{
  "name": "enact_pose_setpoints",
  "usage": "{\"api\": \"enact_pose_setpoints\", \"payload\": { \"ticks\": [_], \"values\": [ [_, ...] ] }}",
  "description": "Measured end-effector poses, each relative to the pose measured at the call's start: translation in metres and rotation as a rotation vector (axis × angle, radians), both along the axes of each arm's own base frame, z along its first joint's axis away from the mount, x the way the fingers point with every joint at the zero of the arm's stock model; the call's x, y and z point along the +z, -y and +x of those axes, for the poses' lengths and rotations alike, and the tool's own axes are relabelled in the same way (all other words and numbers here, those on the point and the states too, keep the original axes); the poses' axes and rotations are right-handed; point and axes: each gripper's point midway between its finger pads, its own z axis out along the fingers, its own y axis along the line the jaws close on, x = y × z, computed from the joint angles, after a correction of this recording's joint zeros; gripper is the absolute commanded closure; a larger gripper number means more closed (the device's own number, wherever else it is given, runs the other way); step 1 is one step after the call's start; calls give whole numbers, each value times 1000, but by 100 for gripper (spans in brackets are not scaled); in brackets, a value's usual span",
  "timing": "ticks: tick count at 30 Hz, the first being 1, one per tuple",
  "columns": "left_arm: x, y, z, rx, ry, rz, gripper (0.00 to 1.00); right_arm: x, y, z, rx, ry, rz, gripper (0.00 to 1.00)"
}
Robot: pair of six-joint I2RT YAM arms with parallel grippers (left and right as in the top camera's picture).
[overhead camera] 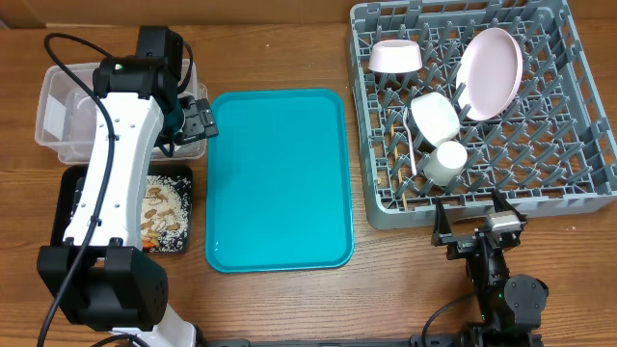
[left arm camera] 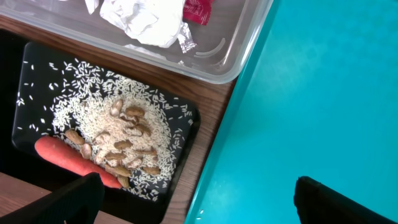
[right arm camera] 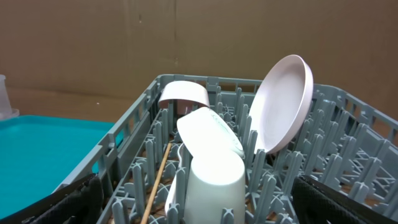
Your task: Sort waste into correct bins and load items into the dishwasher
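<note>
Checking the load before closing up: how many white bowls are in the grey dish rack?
2. The corner bowl sits in the dish rack's far-left corner; the middle bowl rests between the plate and the cup. None seems hidden.

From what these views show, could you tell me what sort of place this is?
Probably a robot dish-clearing test bench, not a kitchen: grey dish rack, teal tray and black scrap tray share one wooden table.
</note>
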Motion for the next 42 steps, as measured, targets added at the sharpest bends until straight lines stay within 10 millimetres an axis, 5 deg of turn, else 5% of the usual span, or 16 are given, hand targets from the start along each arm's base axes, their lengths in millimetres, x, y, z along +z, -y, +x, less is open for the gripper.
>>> {"api": "enact_pose_setpoints", "payload": {
  "ticks": [37,42],
  "values": [
    [0,0,0,0,0,0,0,1,0,0,0,0,16,0],
    [18,0,-4,0,53,-2,0,1,0,0,1,0,16,0]
  ]
}}
